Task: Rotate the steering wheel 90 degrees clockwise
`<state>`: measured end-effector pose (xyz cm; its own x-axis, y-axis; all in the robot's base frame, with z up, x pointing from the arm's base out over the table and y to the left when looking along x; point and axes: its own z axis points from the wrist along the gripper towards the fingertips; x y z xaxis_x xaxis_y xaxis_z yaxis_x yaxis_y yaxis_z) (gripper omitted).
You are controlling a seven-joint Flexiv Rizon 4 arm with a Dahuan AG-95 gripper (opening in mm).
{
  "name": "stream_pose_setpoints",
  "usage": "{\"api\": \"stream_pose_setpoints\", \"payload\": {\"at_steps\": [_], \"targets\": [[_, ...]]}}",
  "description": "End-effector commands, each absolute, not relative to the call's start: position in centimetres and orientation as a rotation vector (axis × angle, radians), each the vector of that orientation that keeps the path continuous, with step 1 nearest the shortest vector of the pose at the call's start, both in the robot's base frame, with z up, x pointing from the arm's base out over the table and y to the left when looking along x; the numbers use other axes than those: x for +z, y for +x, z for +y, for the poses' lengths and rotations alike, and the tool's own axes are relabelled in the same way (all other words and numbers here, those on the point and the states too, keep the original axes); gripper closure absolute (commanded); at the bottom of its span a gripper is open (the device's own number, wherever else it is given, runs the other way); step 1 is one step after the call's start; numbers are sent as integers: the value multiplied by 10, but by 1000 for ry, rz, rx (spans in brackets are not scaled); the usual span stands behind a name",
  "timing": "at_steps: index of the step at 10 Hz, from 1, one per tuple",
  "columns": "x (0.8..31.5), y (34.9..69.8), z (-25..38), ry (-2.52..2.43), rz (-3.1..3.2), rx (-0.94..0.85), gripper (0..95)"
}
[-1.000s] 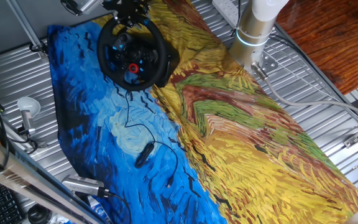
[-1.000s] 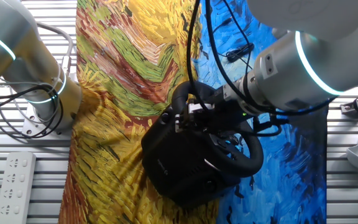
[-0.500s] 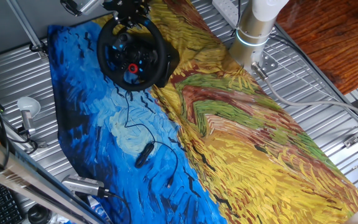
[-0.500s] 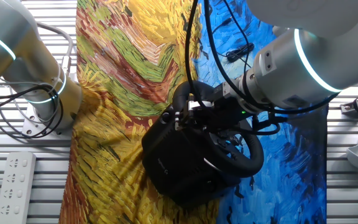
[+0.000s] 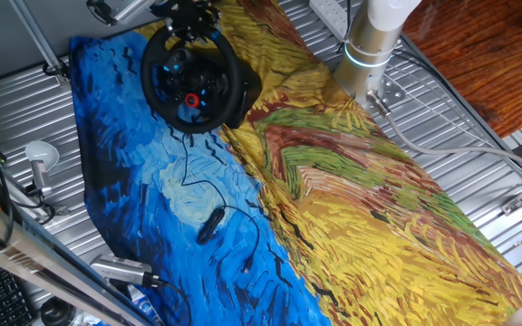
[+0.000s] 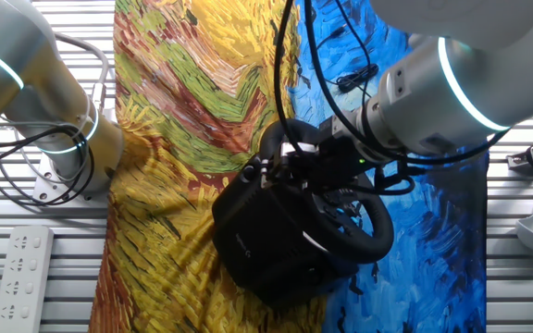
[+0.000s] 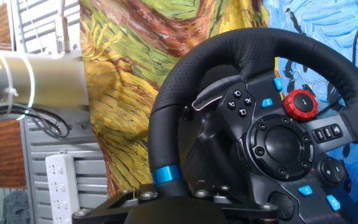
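A ribbed metal desk (image 5: pixel 478 118) is draped with a painted cloth (image 5: pixel 352 208). At its far corner the steering wheel (image 5: pixel 191 80) is met at the rim by the end effector (image 6: pixel 280 165); its grip cannot be told. In the hand view the blue rim mark (image 7: pixel 165 175) sits off-centre, so the rotation is judged partly done.

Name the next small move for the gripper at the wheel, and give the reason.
Probably start sweeping the gripper clockwise along the rim. It sits at the top of the wheel, and the hand view shows the blue rim stripe right at the fingers, so a grip seems set, though the fingers themselves are hidden.
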<state>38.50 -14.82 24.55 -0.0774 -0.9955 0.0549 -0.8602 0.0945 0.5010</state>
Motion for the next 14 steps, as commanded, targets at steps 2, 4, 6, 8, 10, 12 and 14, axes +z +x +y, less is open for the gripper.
{"api": "stream_pose_setpoints", "payload": {"at_steps": [2,4,6,8,10,12,14], "targets": [[244,385,-144,1791,-2025,-481,950],[243,385,-138,1769,-2041,-479,950],[241,386,-134,1758,-2050,-475,950],[242,385,-130,1723,-2072,-471,950],[241,384,-126,1693,-2093,-458,950],[239,385,-121,1667,-2111,-454,950],[238,384,-118,1642,-2126,-449,950]]}}
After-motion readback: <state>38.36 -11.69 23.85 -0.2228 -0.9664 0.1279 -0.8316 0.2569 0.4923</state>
